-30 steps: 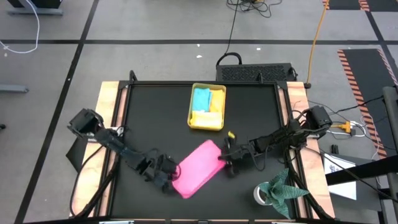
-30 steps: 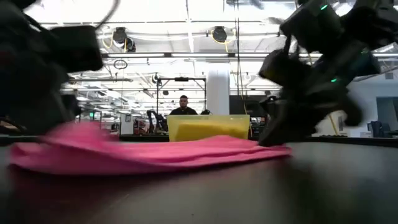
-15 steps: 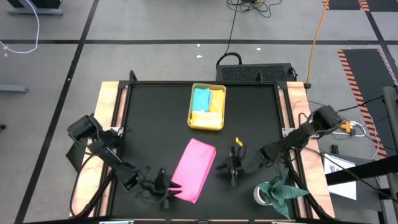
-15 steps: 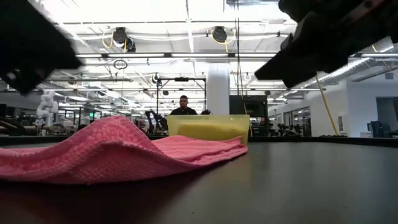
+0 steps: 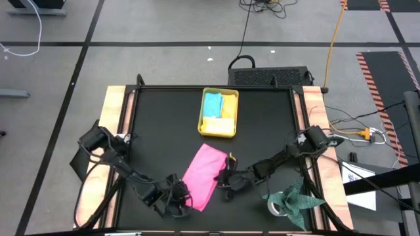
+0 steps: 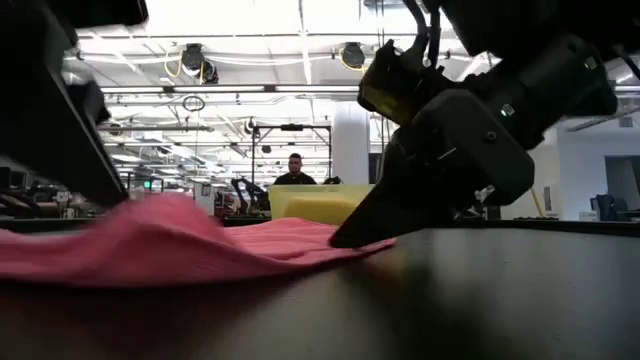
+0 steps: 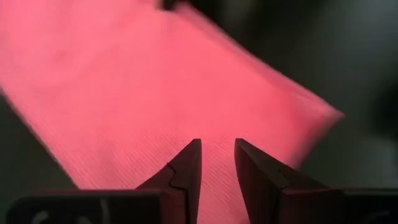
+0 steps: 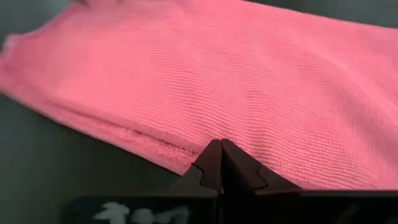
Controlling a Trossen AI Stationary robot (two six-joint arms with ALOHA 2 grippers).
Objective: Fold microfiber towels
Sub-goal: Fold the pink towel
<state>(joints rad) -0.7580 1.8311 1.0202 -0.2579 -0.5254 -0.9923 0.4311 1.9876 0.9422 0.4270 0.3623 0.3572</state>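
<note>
A pink towel (image 5: 205, 174) lies on the black table as a narrow folded strip, slanting from the near left to the far right. My left gripper (image 5: 178, 196) is at its near-left end, fingers narrowly open over the cloth (image 7: 155, 93). My right gripper (image 5: 224, 180) is shut at the strip's right long edge (image 8: 155, 146). A light blue towel (image 5: 212, 105) and a yellow towel (image 5: 228, 108) lie in the yellow tray (image 5: 216, 134) at the far middle. The orange towel is not in view. My left gripper's fingertips (image 7: 194, 155) stand over the pink towel near its near end; I cannot tell whether they touch it. My right gripper's shut fingertips (image 8: 214, 155) meet the towel's right long edge (image 8: 180, 155), coming slanting down from the table's right. The towel lies on the table.
A green-leaved plant in a small white pot sits at the near right corner. The tray stands just beyond the towel's far end. A person (image 6: 295, 172) shows in the room behind the table. Bare black table lies to the far left and far right.
Both grippers drew back from the pink towel, which settled from a wider rounded shape into a narrower flat strip. My right gripper has since gone toward the table's left, back to the strip's right edge. My left gripper has come back to its near-left end.
</note>
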